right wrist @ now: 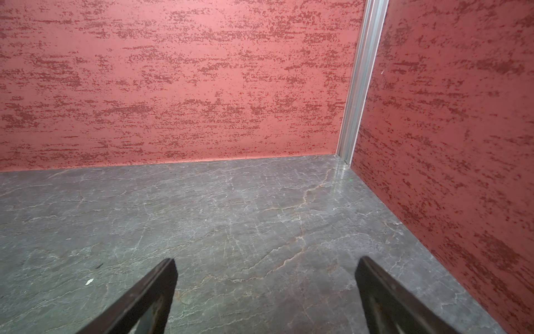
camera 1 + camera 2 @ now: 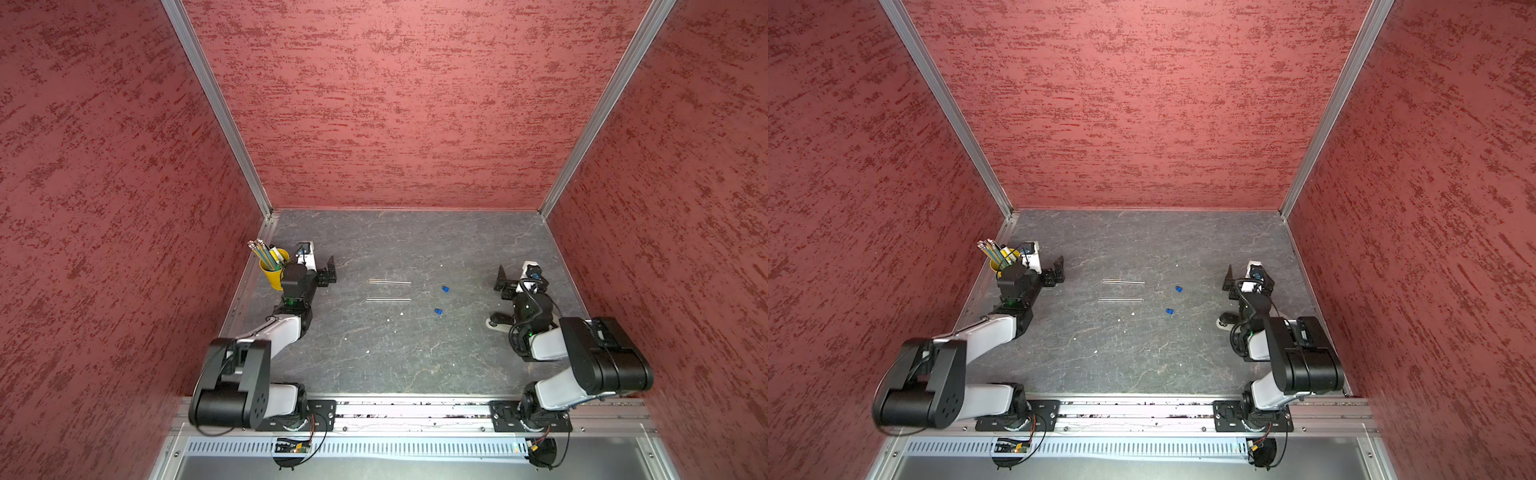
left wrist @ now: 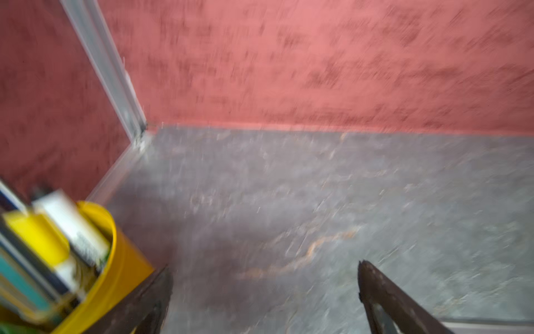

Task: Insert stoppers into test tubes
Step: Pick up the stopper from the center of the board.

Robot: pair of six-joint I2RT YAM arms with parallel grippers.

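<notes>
An aluminium rail (image 2: 415, 409) carrying both arm bases runs along the near edge of the table (image 2: 395, 365), a dark grey slab with pale marble-like veins. A few white specks (image 2: 367, 352) lie on it. Further in, towards the middle, the near stopper (image 2: 437, 311) sits on the table, to the right of the near test tube (image 2: 388, 299), apart from its right end. Just beyond, the far stopper (image 2: 445, 288) sits likewise off the right end of the far test tube (image 2: 390, 282). Both tubes lie flat and parallel, running left to right.

The left gripper (image 3: 264, 267) is left of the tubes, well apart from them, jaws spread wide and empty; its wrist view is blurred. The right gripper (image 1: 265, 260) is right of the stoppers, also well apart, wide and empty. Tubes and stoppers lie between the two grippers.

A yellow cup (image 2: 275, 275) of pencils (image 2: 261, 251) stands just left of the left gripper. Mottled red walls (image 2: 395, 104) with aluminium corner posts (image 2: 224, 112) enclose the far and lateral sides.
</notes>
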